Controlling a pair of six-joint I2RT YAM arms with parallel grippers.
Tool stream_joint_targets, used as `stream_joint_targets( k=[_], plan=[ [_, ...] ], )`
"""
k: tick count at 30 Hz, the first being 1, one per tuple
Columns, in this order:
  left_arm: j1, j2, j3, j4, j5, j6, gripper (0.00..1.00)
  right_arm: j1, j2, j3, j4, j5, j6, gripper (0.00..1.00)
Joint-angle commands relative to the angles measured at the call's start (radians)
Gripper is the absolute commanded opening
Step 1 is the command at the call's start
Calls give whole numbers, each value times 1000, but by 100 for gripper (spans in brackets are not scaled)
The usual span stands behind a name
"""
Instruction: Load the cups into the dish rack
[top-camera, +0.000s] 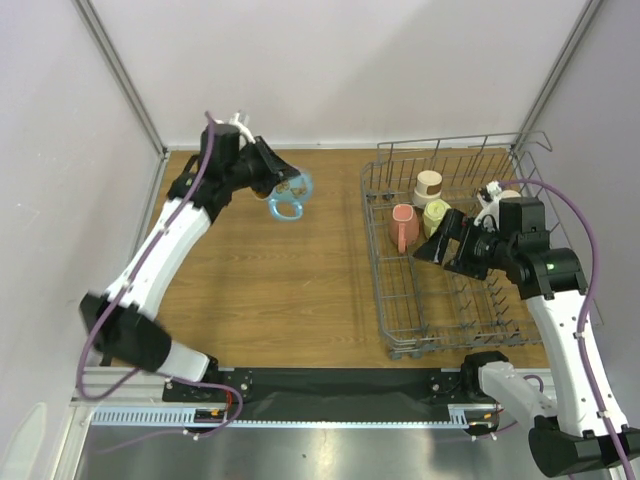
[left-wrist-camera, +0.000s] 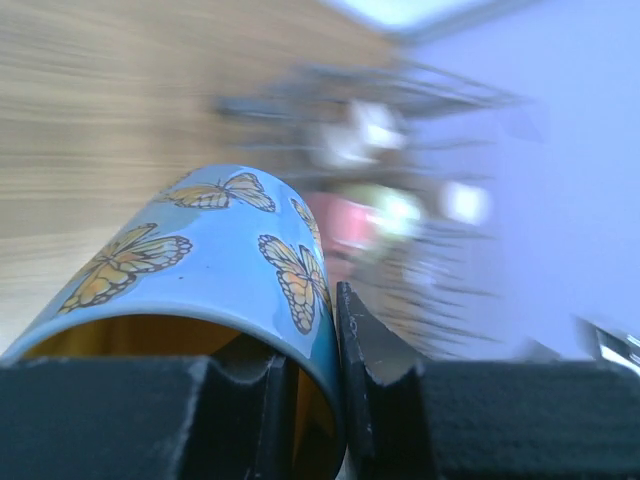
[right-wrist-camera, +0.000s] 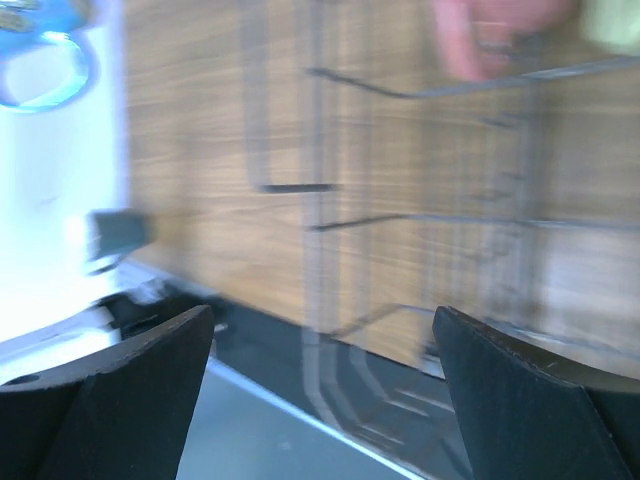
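Observation:
My left gripper (top-camera: 281, 185) is shut on the rim of a blue mug (top-camera: 288, 195) with orange butterflies and an orange inside. It holds the mug above the wood table just left of the middle. In the left wrist view one finger sits inside the mug (left-wrist-camera: 210, 250) and the other presses its outer wall, with the gripper (left-wrist-camera: 315, 345) clamped on that wall. The grey wire dish rack (top-camera: 376, 270) stands on the right and holds a pink cup (top-camera: 404, 226), a yellow-cream cup (top-camera: 436, 216) and a beige cup (top-camera: 428, 185). My right gripper (top-camera: 441, 247) hangs open and empty over the rack.
The right wrist view is blurred: rack wires (right-wrist-camera: 420, 220), the pink cup (right-wrist-camera: 490, 35) at the top and the blue mug (right-wrist-camera: 40, 50) far off at the upper left. White walls and a metal frame close in the table. A black strip runs along the near edge.

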Motion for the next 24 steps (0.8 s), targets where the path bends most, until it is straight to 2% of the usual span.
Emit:
stream_joint_targets(
  k=[1, 3, 7, 9, 12, 16, 21, 24],
  plan=[
    [-40, -131, -161, 452, 292, -252, 0, 8, -36, -46, 227, -290, 74, 100],
    [-98, -202, -226, 532, 296, -306, 0, 20, -59, -104, 363, -394, 133, 100],
    [-218, -291, -345, 846, 254, -423, 0, 79, -137, -213, 632, -481, 287, 100],
    [-288, -326, -371, 879, 217, -449, 0, 141, -148, -241, 759, -490, 355, 100],
    [-363, -352, -379, 908, 151, -473, 0, 223, -143, -235, 819, -440, 395, 99],
    [-423, -383, -412, 999, 96, -529, 0, 368, -153, -199, 787, -342, 369, 97],
    [-488, -389, -440, 1097, 37, -570, 0, 409, -162, -199, 789, -285, 381, 92],
    [-535, -395, -454, 1137, -7, -582, 1, 416, -182, -222, 864, -274, 436, 90]
  ],
)
